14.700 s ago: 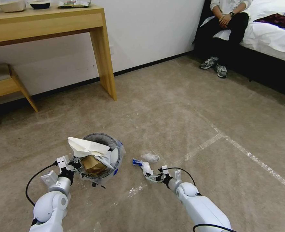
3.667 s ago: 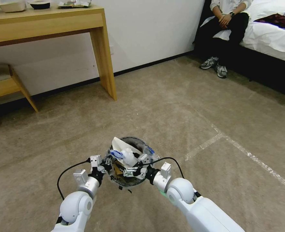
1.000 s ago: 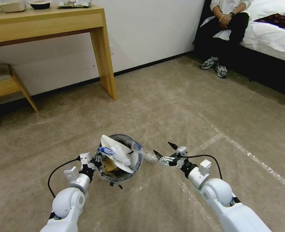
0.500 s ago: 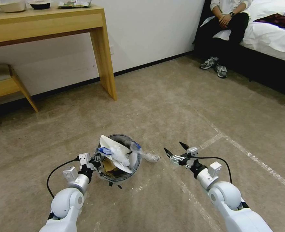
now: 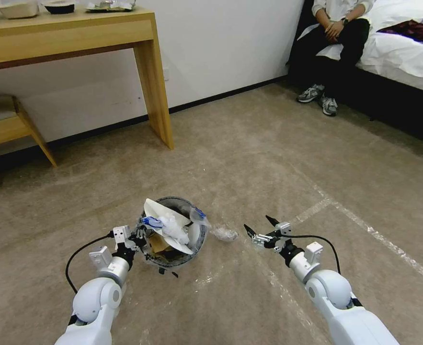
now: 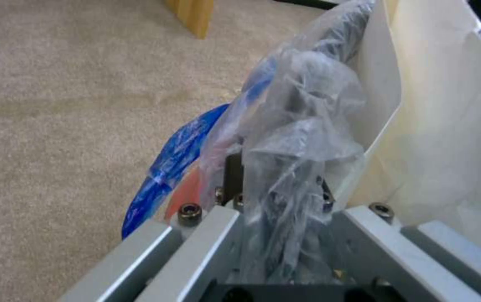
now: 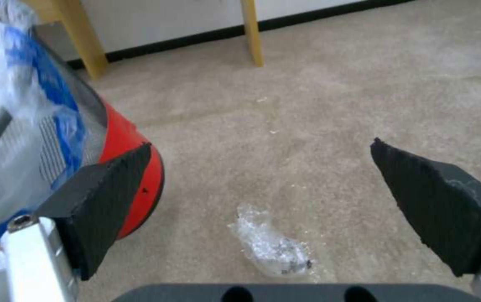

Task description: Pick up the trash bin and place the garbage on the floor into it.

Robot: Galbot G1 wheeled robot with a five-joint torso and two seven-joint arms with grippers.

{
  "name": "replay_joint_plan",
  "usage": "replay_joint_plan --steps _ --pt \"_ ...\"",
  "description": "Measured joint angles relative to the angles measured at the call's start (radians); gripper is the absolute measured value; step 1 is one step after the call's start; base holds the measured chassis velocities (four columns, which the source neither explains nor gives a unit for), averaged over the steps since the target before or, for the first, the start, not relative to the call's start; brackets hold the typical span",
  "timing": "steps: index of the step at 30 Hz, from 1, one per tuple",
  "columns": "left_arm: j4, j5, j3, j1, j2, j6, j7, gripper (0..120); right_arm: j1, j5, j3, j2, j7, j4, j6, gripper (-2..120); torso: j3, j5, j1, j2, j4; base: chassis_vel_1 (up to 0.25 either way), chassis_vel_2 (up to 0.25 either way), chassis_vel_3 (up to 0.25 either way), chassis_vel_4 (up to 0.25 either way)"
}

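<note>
The right gripper (image 5: 258, 226) hangs low over the floor (image 5: 268, 158) with its black, wedge-shaped fingers (image 7: 439, 201) spread wide and nothing between them. At its 9 o'clock in the head view lies a small crumpled clear wrapper (image 5: 224, 234), glossy and crinkled, resting on the carpet; the right wrist view puts that wrapper (image 7: 274, 247) between the spread pads.

Further toward 9 o'clock stands the trash bin (image 5: 199, 237), round, grey-rimmed, stuffed with white paper, brown paper and clear film. The left gripper (image 5: 138, 236) is clamped on the bin's near-left rim; the left wrist view shows its metal jaws pinching the rim through the wrinkled plastic liner (image 6: 296, 126), blue print beside it. The right wrist view reveals the bin's red base (image 7: 131, 176).

The floor is short beige carpet crossed by worn white tape lines (image 5: 364, 225). At 11 o'clock stands a pale wooden desk (image 5: 77, 33) against a white wall; at 1 o'clock, a white-sheeted bed (image 5: 403, 52).
</note>
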Motion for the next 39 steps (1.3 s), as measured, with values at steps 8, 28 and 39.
replay_joint_plan --steps 8,28,39 --pt "0.013 -0.004 0.000 -0.005 -0.006 0.001 -0.002 1 -0.006 -0.007 -0.014 0.002 -0.026 -0.051 0.041 100 0.000 -0.0001 0.000 0.000 -0.0001 0.000 0.000 0.000 0.000" --pt "0.024 0.002 0.005 -0.011 -0.021 0.001 -0.002 1 0.012 -0.005 -0.021 0.007 -0.099 -0.070 0.017 100 0.000 -0.0001 0.000 0.000 0.0000 0.000 0.000 0.000 0.000" --pt "0.025 0.006 0.006 -0.014 -0.024 0.000 -0.003 1 0.007 0.000 -0.015 0.008 -0.143 -0.076 0.023 100 0.000 0.0000 0.000 0.000 -0.0002 -0.011 0.008 0.008 -0.010"
